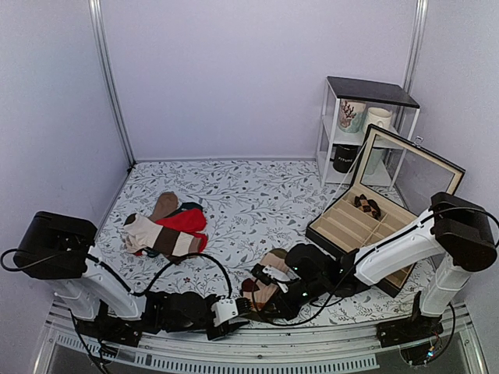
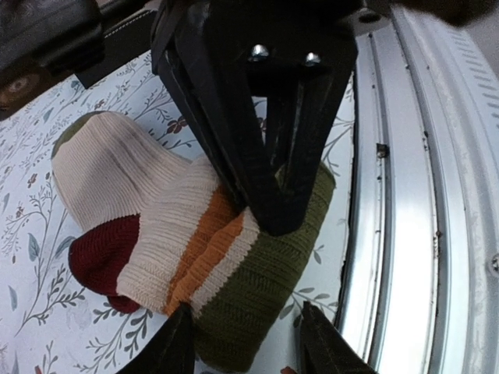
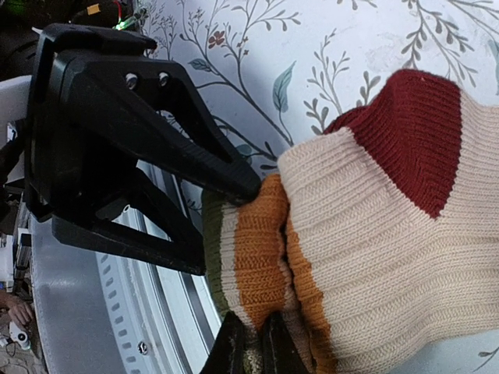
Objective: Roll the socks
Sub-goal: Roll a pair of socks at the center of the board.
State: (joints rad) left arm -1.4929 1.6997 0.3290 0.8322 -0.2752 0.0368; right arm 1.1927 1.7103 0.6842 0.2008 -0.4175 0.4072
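My right gripper (image 3: 251, 347) is clamped on the striped legs of the socks (image 1: 265, 294), which lie bunched at the near edge of the table (image 1: 257, 202); I judge this keeps the roll from springing open. My left gripper (image 2: 245, 347) stands with its fingers apart, straddling the olive cuff, placed to close on it.

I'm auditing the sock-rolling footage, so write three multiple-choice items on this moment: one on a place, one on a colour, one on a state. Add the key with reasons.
1. Where on the table do the striped socks lie?
A) far left corner
B) near edge, about midway across
C) far right corner

2. What colour is their heel?
A) blue
B) black
C) dark red

3. How is the right gripper?
A) shut on the socks
B) wide open
C) out of view

Key: 1 B, the top view shows them at the front, midway across; 2 C, both wrist views show the dark red patch; 3 A, its fingertips are closed on the striped leg.
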